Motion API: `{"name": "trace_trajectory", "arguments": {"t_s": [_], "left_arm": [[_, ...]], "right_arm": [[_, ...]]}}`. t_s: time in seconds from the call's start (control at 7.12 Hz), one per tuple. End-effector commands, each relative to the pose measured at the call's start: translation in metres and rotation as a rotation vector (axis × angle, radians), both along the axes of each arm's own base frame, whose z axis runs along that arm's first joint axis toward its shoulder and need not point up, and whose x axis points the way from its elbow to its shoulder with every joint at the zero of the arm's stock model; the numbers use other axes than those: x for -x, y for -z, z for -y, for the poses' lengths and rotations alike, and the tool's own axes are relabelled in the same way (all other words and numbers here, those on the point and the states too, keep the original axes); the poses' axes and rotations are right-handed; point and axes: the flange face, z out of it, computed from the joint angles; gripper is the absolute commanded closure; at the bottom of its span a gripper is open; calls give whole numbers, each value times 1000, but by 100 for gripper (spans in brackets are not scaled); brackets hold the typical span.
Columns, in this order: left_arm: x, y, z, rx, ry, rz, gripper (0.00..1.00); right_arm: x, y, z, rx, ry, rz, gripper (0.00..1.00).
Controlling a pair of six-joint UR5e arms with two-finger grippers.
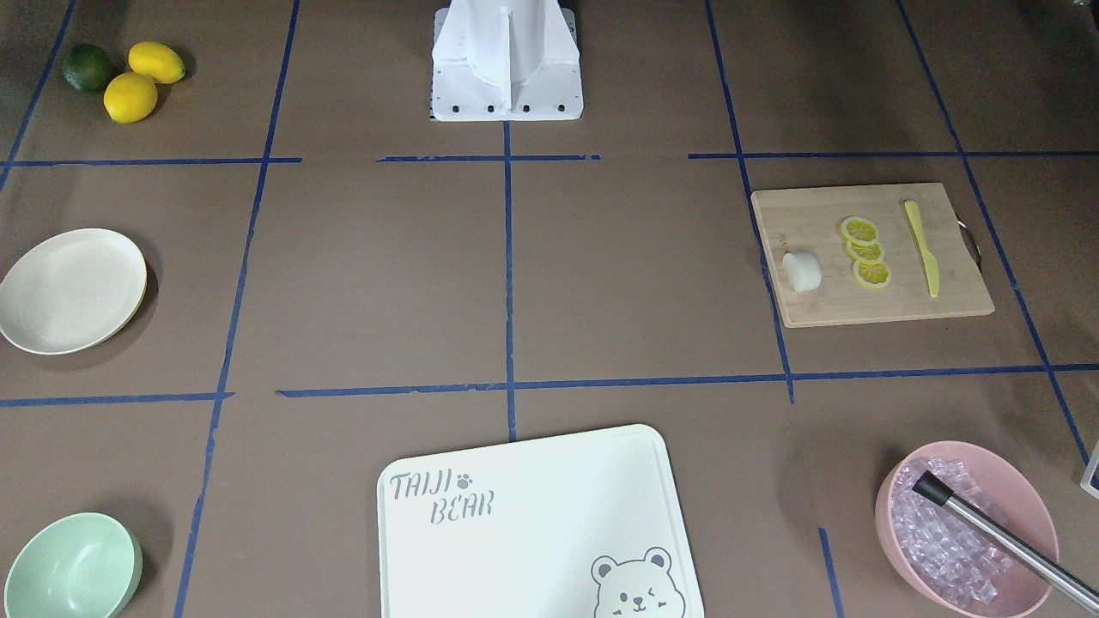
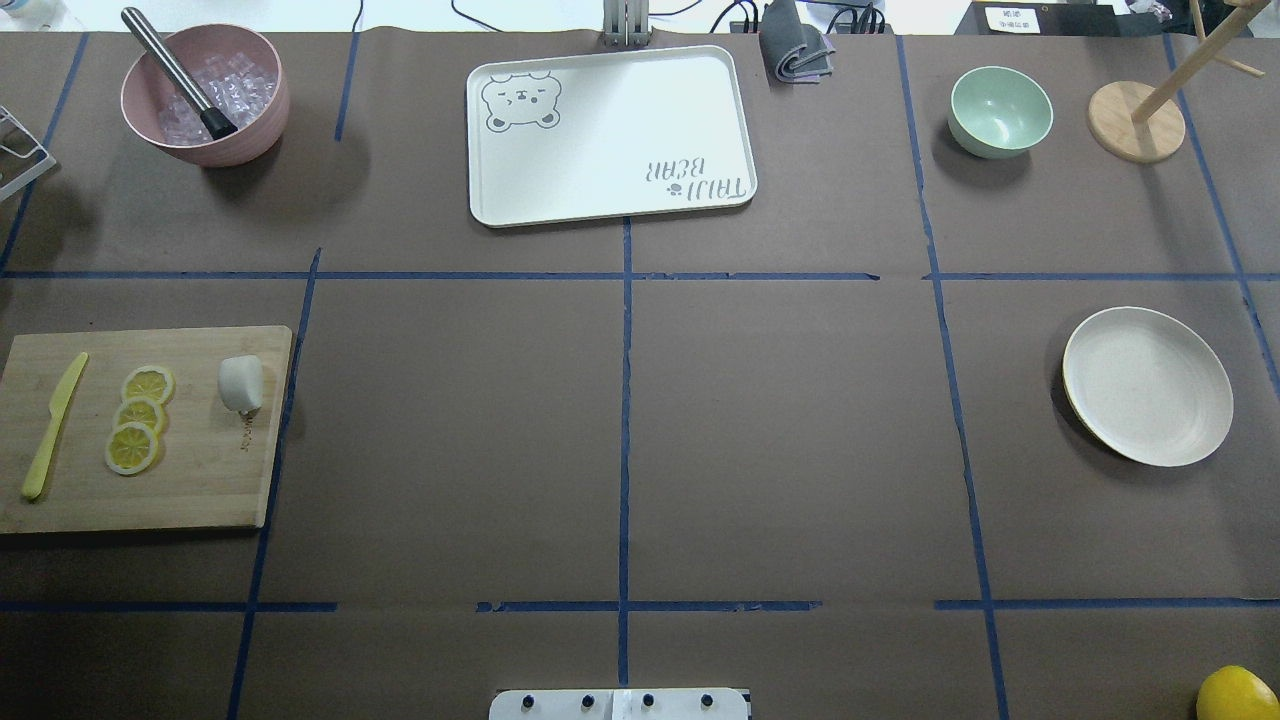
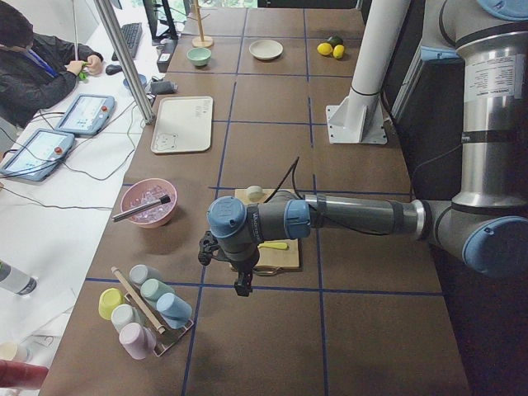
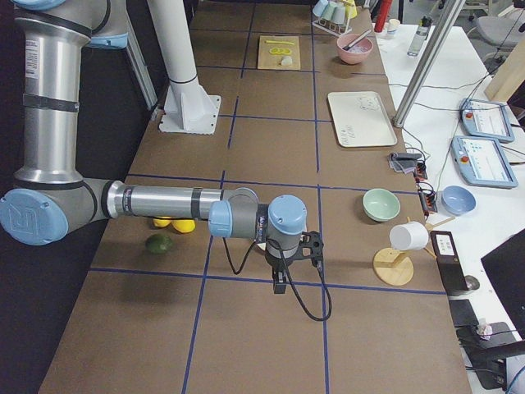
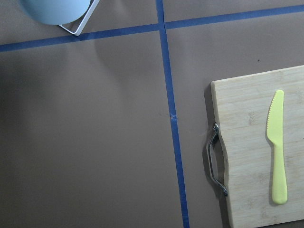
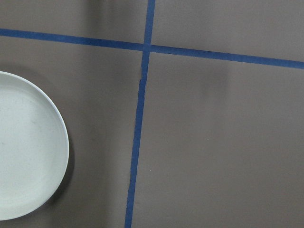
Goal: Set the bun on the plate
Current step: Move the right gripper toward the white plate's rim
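Note:
The small white bun (image 1: 802, 271) (image 2: 241, 383) lies on a wooden cutting board (image 2: 200, 480) beside three lemon slices (image 2: 138, 415). The cream-white plate (image 2: 1147, 385) (image 1: 73, 290) sits empty at the table's opposite end; its edge shows in the right wrist view (image 6: 23, 152). My left gripper (image 3: 240, 282) hangs above the table just past the board's outer end, away from the bun (image 3: 254, 193). My right gripper (image 4: 280, 283) hovers beside the plate's spot. Both show only in the side views, so I cannot tell whether they are open or shut.
A yellow knife (image 2: 52, 425) lies on the board. A white tray (image 2: 610, 135), a pink bowl of ice with a metal tool (image 2: 205, 95), a mint-green bowl (image 2: 1000, 110), a wooden stand (image 2: 1137, 122), lemons and a lime (image 1: 129, 73) stand around the edges. A person sits at the side desk (image 3: 33, 62).

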Motion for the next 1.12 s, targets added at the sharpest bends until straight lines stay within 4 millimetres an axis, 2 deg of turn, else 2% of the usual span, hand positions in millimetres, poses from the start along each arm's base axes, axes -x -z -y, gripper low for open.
{"name": "trace_trajectory", "arguments": {"t_s": [0.0, 0.28, 0.42, 0.7, 0.98], "left_arm": [[1, -1, -1, -3, 0, 1, 0], [1, 0, -2, 2, 2, 0, 0], [0, -5, -2, 12, 0, 0, 0], [1, -4, -2, 11, 2, 2, 0], [0, -3, -2, 10, 1, 0, 0]], "right_arm": [[0, 1, 0, 0, -1, 0, 0], [7, 8, 2, -13, 7, 38, 0], [19, 11, 7, -60, 28, 71, 0], [65, 5, 12, -32, -34, 100, 0], [111, -16, 10, -40, -77, 138, 0]]}}
